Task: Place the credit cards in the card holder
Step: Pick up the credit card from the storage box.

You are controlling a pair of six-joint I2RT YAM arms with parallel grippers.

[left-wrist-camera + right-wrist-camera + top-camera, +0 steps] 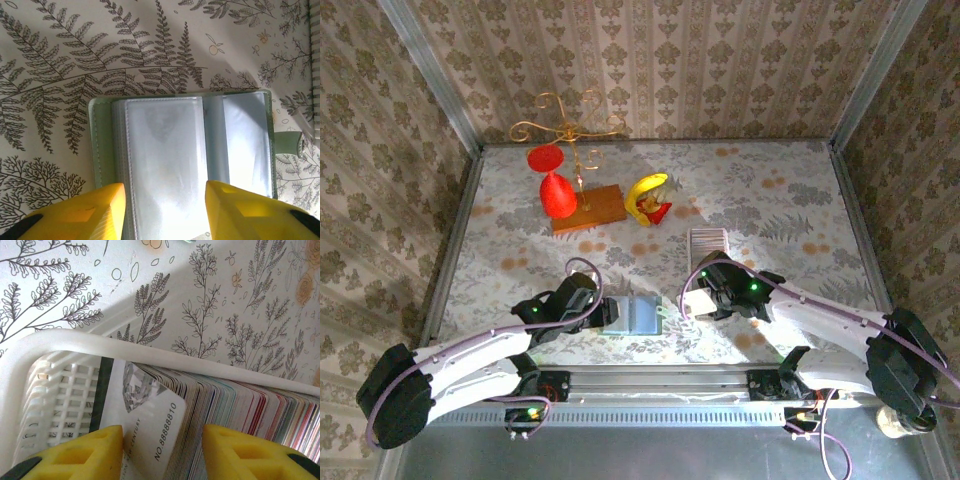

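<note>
Two grippers low over the flowered table (pixel 790 190): wallet on the left, cards on the right.
The left gripper (pixel 605 312) has its yellow fingers parted and gripping nothing, one on either side of a clear sleeve page. That page belongs to the card holder (pixel 638 316), which lies flat and spread open at the gripper's 12 o'clock. Further right, the right gripper (pixel 703 290) reaches into a white basket (pixel 100 342). The credit cards (pixel 240 400) stand packed there, at its 12 o'clock. Its fingers flank the front card; I cannot tell whether they pinch it.
</note>
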